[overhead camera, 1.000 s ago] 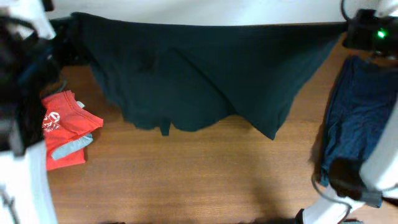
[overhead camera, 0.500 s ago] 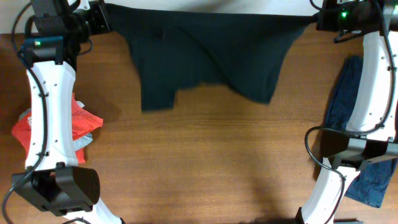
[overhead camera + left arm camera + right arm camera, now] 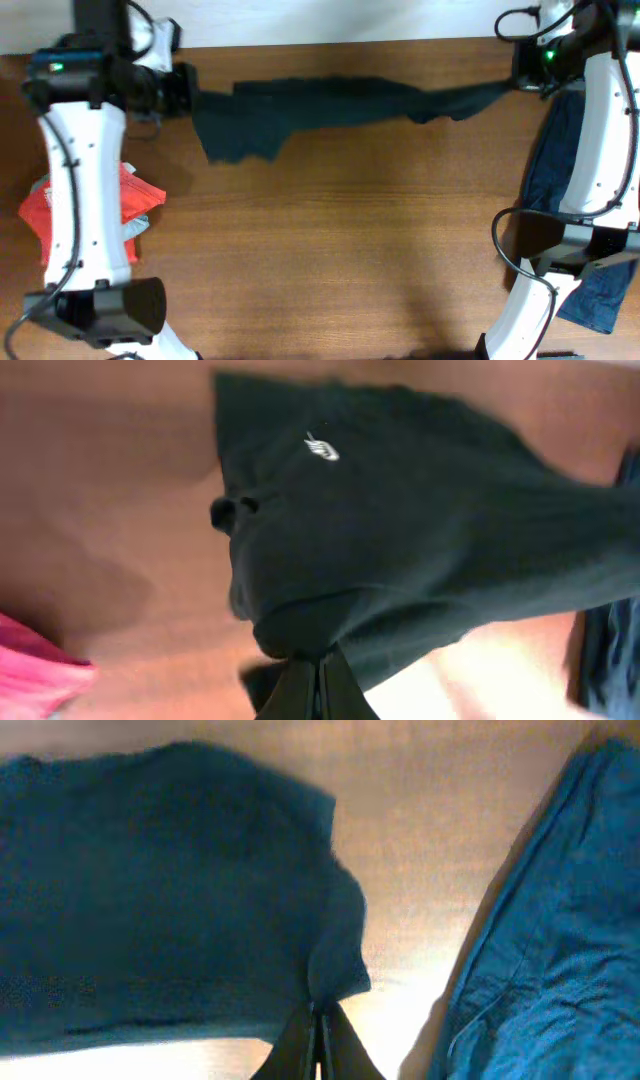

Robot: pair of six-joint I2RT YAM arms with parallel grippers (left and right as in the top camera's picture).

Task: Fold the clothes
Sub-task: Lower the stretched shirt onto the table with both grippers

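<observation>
Overhead looks straight down on table; 2 wrist cams close on shirt.

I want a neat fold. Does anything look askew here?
The dark-teal shirt, pinched at each end by the jaws, hangs in the air above the table, not spread flat.

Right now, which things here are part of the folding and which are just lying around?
In hand: dark shirt, pinched at either end by left gripper and right gripper.
Lying about: red tee, left; blue garment, right. Neither is gripped.
</observation>
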